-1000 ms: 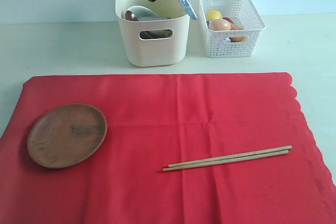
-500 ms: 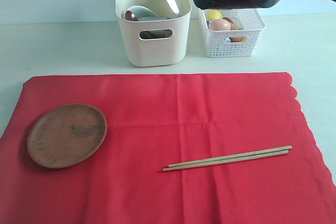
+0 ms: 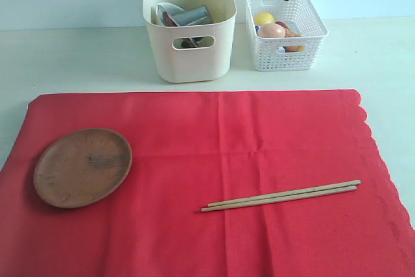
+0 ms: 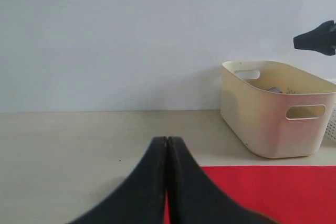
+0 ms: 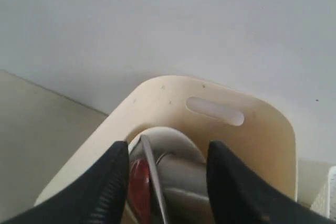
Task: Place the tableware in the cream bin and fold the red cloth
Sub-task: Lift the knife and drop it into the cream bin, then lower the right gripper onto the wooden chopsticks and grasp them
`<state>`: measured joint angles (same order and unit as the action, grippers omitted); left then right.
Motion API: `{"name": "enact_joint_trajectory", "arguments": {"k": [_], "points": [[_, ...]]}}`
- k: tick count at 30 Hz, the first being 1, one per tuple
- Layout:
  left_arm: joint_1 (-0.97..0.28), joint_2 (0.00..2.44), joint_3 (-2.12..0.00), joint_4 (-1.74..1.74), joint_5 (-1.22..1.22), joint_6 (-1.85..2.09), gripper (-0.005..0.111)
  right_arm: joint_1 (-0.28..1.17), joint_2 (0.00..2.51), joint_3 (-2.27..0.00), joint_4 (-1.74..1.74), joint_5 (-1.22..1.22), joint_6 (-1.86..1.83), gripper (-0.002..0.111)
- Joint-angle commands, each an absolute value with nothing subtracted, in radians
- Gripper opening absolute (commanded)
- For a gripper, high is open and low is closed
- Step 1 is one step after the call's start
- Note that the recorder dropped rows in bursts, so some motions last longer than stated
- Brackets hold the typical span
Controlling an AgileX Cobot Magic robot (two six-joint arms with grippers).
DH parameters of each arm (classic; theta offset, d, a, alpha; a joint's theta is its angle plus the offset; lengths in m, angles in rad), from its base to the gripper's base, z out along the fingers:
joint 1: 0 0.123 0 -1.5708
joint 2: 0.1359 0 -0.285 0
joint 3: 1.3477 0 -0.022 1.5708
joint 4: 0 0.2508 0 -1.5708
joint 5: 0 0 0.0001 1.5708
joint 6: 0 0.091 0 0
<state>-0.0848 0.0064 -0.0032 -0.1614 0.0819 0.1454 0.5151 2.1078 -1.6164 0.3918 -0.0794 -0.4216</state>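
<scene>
The right gripper point(image 5: 167, 153) is held over the cream bin point(image 3: 188, 63), jaws parted, nothing between them. The pale wooden chopsticks point(image 3: 280, 195) are seen well below and away from it on the red cloth point(image 3: 259, 134). They are thin, paired and laid crosswise on that arm's side. The left gripper point(image 4: 167, 148) is closed.

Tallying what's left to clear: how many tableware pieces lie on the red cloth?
3: a plate on the cloth's left side, and two chopsticks side by side right of centre. The cloth's near edge is cut off, so more may be hidden.
</scene>
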Motion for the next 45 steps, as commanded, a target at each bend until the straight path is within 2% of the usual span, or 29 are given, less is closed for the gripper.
{"name": "enact_joint_trajectory", "arguments": {"k": [1,7,10,16,24,32,45], "points": [[-0.09,0.0,0.0,-0.166,0.086,0.145,0.002,0.512,2.031,-1.624,0.381,0.143,-0.54,0.046],[-0.09,0.0,0.0,-0.166,0.086,0.145,0.002,0.482,1.951,-1.624,0.317,0.424,-0.553,0.046],[-0.09,0.0,0.0,-0.166,0.086,0.145,0.002,0.463,1.907,-1.624,0.245,0.614,-0.546,0.043],[-0.09,0.0,0.0,-0.166,0.086,0.145,0.002,0.463,1.848,-1.566,0.134,0.908,-0.522,0.02],[-0.09,0.0,0.0,-0.166,0.086,0.145,0.002,0.465,1.722,-1.301,0.18,0.935,-0.533,0.0],[-0.09,0.0,0.0,-0.166,0.086,0.145,0.002,0.471,1.643,-1.093,0.34,0.93,-0.641,0.0],[-0.09,0.0,0.0,-0.166,0.086,0.145,0.002,0.686,1.644,-0.937,0.155,0.839,-0.579,0.0]]}}
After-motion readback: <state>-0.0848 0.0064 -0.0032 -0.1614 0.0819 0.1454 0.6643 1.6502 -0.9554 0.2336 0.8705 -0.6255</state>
